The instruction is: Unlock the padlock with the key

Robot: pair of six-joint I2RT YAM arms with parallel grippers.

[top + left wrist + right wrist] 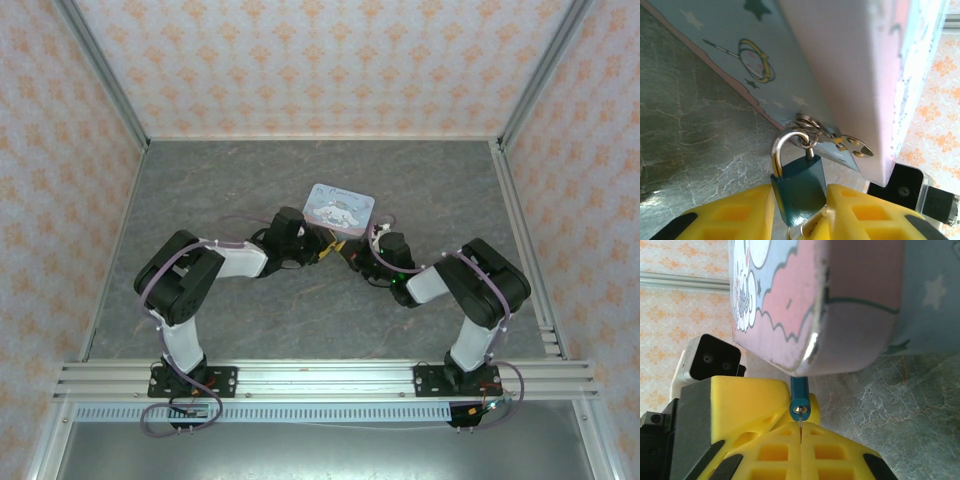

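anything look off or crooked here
The tin seems to be lying flat, with the padlock hung on its hasp between the left fingers; the right fingers pinch the key at its base. Nothing looks damaged.

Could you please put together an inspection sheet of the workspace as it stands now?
Surface: grey stone-patterned table.
Job's things: the teal padlock hangs by its silver shackle from the hasp on the tin. The thin key meets the padlock's underside.
Clutter: pale blue cartoon tin, lying flat between the arms; nothing else seen.
Grippers: the left gripper is closing on the padlock body and the right gripper is shut on the key.
Cables: lilac cables run along both arms and loop at the bases.
Surroundings: orange-patterned walls and an aluminium rail at the near edge.
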